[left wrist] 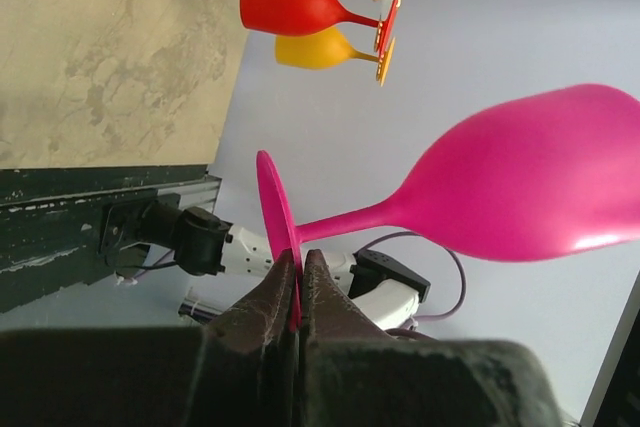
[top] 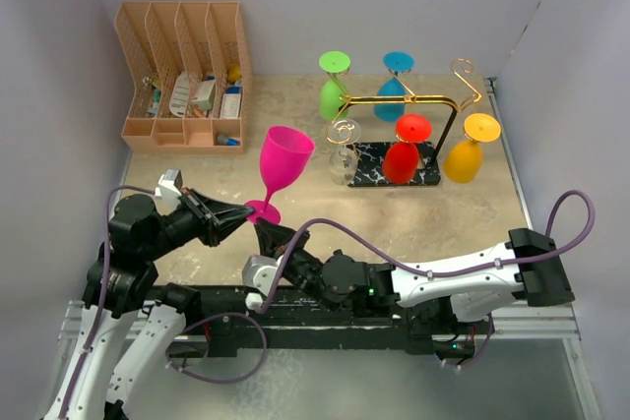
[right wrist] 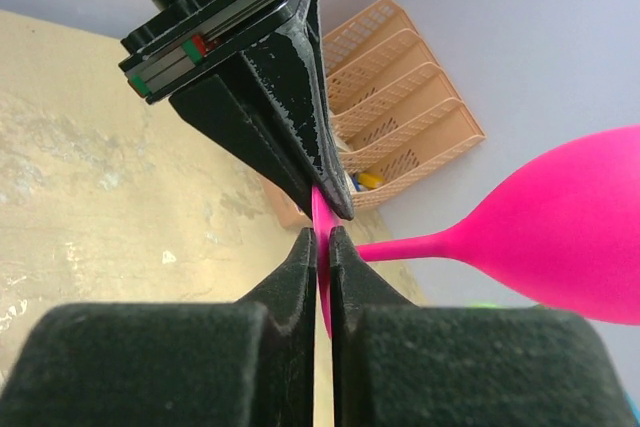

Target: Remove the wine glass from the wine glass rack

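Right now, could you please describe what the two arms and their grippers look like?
The left arm and right arm have white links, black joint housings and loose purple cables. The left gripper and right gripper have black wedge-shaped fingers tapering to narrow tips. The left one's rail carries small green and red marks.

Pink wine glass (right wrist: 560, 232) bowl cut by right edge, organiser (top: 162, 36) contents — too small
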Motion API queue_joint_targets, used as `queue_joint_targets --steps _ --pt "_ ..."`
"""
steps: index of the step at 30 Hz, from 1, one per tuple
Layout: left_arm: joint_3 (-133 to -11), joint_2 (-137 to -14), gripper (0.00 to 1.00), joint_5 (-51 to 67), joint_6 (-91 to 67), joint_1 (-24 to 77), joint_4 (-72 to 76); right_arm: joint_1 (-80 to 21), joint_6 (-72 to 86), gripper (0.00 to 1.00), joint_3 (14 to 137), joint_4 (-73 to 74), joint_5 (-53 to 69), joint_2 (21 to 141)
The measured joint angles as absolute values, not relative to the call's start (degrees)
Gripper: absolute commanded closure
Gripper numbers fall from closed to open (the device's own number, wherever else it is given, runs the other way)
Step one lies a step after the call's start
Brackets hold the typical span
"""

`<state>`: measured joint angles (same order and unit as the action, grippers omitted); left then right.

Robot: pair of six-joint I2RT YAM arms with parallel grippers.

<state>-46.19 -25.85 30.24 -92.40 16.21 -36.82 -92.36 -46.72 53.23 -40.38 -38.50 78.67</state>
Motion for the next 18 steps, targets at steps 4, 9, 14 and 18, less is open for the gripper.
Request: queue_joint_targets --steps 4,9,14,18 --pt "-45.15 -25.65 1.0 30.2 -92.05 16.21 -35.92 -92.62 -45.25 0.66 53.25 -38.37 -39.57 78.43" --pt "-42.17 -24.56 1.0 27.73 -90.37 16.21 -33.74 -93.51 -37.98 0.48 58.41 -28.56 -41.67 76.29" --pt "-40.97 -24.25 1.0 21.85 -84.38 16.21 -33.61 -94.11 -25.45 0.48 66.87 -12.12 -43.05 70.96" --pt "-41.06 -22.68 1.0 14.11 -77.19 16.21 -34.87 -94.11 -13.85 0.48 75.48 3.64 -43.94 68.1"
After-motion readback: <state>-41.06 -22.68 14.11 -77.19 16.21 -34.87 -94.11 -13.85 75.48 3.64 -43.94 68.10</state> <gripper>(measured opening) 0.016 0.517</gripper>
